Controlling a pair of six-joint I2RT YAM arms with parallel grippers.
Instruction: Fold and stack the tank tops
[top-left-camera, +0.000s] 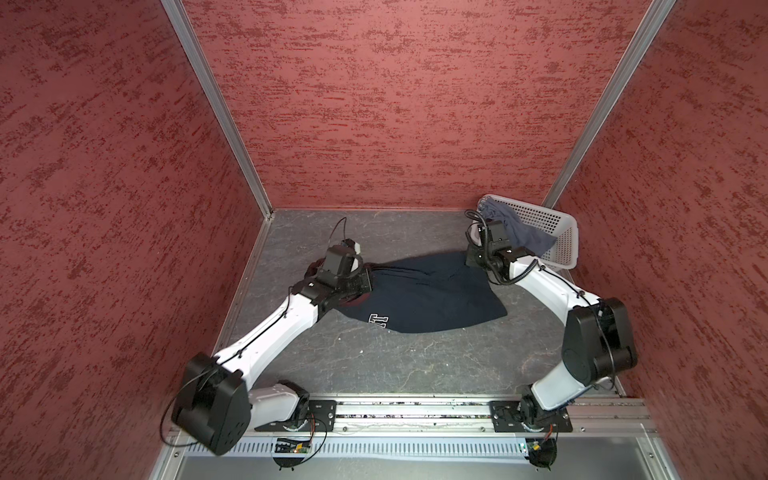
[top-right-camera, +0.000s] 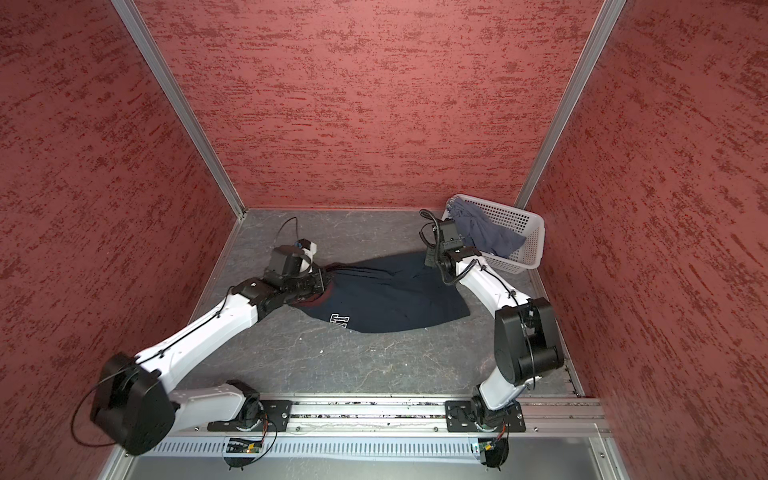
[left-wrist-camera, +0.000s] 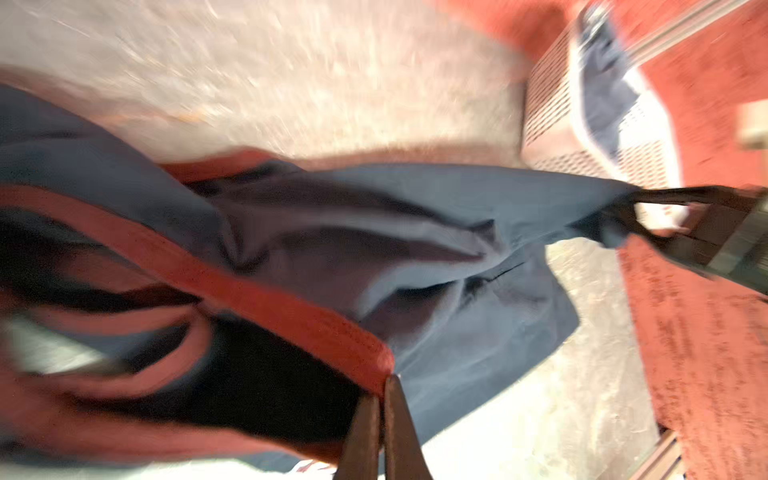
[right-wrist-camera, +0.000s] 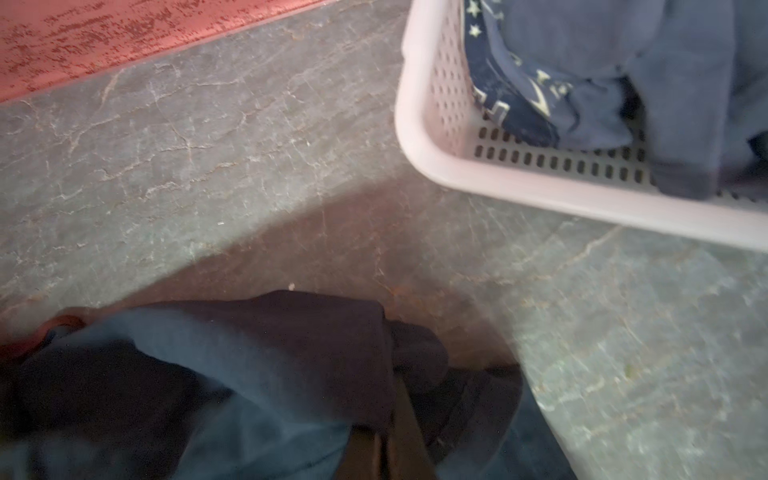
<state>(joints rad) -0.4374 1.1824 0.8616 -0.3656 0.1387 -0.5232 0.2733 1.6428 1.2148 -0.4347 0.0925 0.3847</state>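
Observation:
The dark navy tank top (top-left-camera: 424, 299) (top-right-camera: 386, 297) lies spread across the middle of the grey table, with part of a white print showing at its near edge. My left gripper (left-wrist-camera: 384, 386) is shut on the top's reddish trim at its left end (top-left-camera: 368, 279). My right gripper (right-wrist-camera: 390, 399) is shut on the navy cloth at the far right corner (top-left-camera: 469, 259). The cloth runs taut between the two grippers. The slate blue-grey tank top (top-left-camera: 513, 228) (right-wrist-camera: 665, 83) lies crumpled in the basket.
A white perforated basket (top-left-camera: 575, 249) (top-right-camera: 536, 245) (right-wrist-camera: 540, 187) stands in the far right corner, close behind my right wrist. Red textured walls close in the table on three sides. The arms' base rail runs along the near edge.

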